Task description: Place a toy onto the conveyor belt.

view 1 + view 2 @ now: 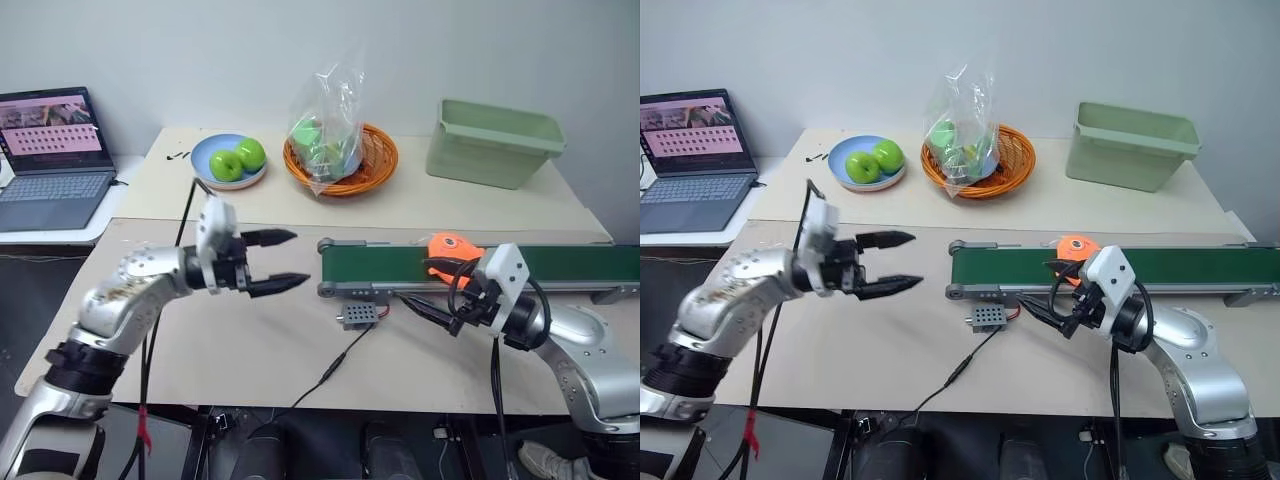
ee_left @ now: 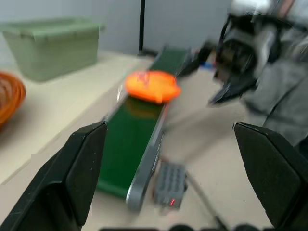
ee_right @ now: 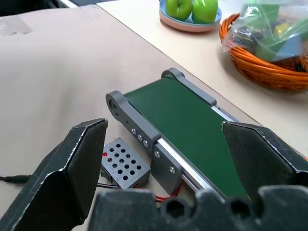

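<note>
Lying on the conveyor belt, the toy is a small orange thing, a little left of the belt's middle. In the head views the belt crosses the right part of the counter. The left gripper hangs above the counter just left of the belt's left end, and its fingers stand wide apart with nothing between them. The right gripper is at the near side of the belt, close to the toy. At the far side stand a blue plate with green apples, an orange basket with a bag, and a pale green bin.

From the left wrist view, the toy sits on the green belt between the open fingers.

From the right wrist view, its fingers are also apart and empty, with the belt's end and the grey control box behind.
</note>
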`<action>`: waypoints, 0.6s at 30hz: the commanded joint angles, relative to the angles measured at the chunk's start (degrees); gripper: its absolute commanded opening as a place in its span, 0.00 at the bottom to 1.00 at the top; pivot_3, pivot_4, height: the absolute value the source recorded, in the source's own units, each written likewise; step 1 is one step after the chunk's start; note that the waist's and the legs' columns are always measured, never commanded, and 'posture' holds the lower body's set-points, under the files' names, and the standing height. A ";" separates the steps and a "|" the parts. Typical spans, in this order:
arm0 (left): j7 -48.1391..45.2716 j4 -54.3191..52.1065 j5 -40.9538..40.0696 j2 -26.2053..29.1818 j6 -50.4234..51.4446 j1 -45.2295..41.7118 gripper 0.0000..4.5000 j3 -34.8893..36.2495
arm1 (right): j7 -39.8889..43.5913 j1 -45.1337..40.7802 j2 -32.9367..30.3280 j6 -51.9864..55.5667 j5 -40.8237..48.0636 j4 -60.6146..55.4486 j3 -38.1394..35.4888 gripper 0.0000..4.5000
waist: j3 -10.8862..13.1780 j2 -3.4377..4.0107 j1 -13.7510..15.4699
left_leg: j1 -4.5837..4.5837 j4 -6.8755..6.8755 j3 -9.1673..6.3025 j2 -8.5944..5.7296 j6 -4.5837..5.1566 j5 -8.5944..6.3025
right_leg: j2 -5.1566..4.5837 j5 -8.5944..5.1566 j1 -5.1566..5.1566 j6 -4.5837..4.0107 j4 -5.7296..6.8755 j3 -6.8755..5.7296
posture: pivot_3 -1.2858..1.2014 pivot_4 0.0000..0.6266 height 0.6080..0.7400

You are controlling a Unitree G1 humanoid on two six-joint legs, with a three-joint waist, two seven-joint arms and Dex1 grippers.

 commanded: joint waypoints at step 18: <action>-4.30 0.46 13.52 -8.05 1.24 -0.89 0.99 0.13 | 0.03 -1.54 -0.43 -0.39 0.77 -1.42 -1.38 1.00 | 0.02 -0.03 -0.13 | -0.06 -0.06 -0.02 0.01 0.04 -0.03 | 0.03 -0.08 -0.06 -0.05 0.00 0.00 | 0.52 0.24 0.81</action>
